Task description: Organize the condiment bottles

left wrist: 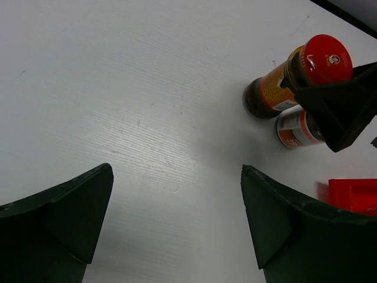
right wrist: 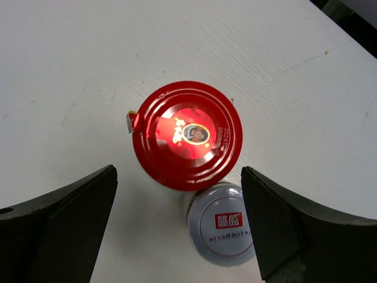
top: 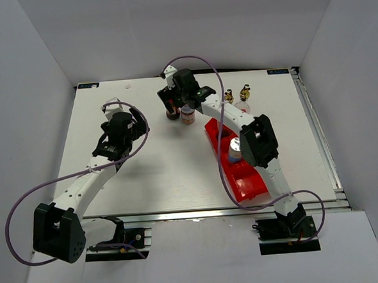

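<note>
A red-lidded dark jar (top: 172,110) (right wrist: 187,134) and a small grey-lidded jar (top: 187,114) (right wrist: 227,227) stand touching at the back middle of the table. My right gripper (top: 179,107) (right wrist: 177,171) hovers straight above them, open, with the red lid between its fingers and nothing gripped. Two clear glass bottles with gold stoppers (top: 229,97) (top: 244,94) stand upright to the right. A silver-topped shaker (top: 235,148) stands in the red bin (top: 250,179), partly hidden by the right arm. My left gripper (top: 136,122) (left wrist: 177,168) is open over bare table, left of the jars (left wrist: 277,88).
The long red bin lies diagonally under the right arm, and its corner (left wrist: 353,194) shows in the left wrist view. White walls enclose the table on three sides. A purple cable loops over each arm.
</note>
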Action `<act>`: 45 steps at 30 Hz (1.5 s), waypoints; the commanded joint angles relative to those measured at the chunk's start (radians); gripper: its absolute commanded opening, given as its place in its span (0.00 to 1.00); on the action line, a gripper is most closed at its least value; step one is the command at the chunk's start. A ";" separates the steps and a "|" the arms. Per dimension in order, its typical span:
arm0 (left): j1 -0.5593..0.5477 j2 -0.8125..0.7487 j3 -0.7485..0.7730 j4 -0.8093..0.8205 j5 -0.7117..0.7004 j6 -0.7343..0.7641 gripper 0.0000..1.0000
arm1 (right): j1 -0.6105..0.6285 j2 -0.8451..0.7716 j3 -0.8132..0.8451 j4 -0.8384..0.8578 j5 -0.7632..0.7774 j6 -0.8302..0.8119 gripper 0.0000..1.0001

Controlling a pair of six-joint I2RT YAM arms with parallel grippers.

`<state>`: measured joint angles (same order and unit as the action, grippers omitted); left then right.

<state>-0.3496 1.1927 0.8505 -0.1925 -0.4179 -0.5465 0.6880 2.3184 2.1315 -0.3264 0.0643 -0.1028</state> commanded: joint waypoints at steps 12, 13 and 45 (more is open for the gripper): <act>0.009 0.024 0.051 0.008 -0.041 0.016 0.98 | -0.018 0.154 0.142 0.260 -0.090 -0.041 0.75; 0.009 0.024 0.050 0.007 -0.044 0.016 0.98 | -0.018 0.153 0.139 0.268 -0.093 -0.040 0.73; 0.017 -0.082 0.024 0.018 0.001 -0.001 0.98 | 0.191 -1.190 -1.149 0.243 -0.138 0.188 0.04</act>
<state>-0.3408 1.1294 0.8654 -0.1978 -0.4549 -0.5465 0.8619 1.2388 1.0588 -0.0803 -0.1543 -0.0299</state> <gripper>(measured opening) 0.981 0.743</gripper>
